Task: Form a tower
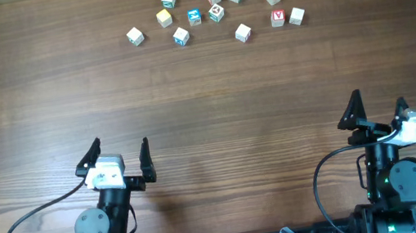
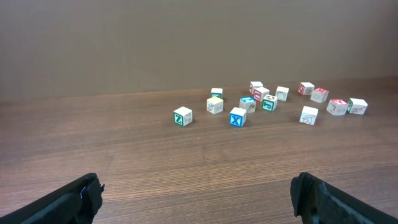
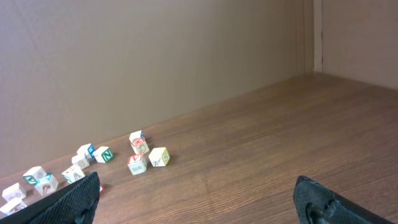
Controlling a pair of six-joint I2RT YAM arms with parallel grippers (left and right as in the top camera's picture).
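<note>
Several small pale wooden letter cubes lie scattered singly at the far middle of the table, among them a blue-marked cube [image 1: 194,17] [image 2: 238,117] and a red-marked cube [image 1: 277,17] [image 3: 136,163]. No tower is in view; none of the cubes rests on another. My left gripper [image 1: 120,142] [image 2: 196,186] is at the near left, open and holding nothing, far short of the cubes. At the near right, my right gripper [image 1: 378,99] [image 3: 198,183] is also open and holding nothing.
The wooden table [image 1: 204,92] runs between the grippers and the cubes. A plain brown wall [image 2: 186,43] backs the table's far edge. A green-marked cube [image 2: 183,116] is the leftmost of the group.
</note>
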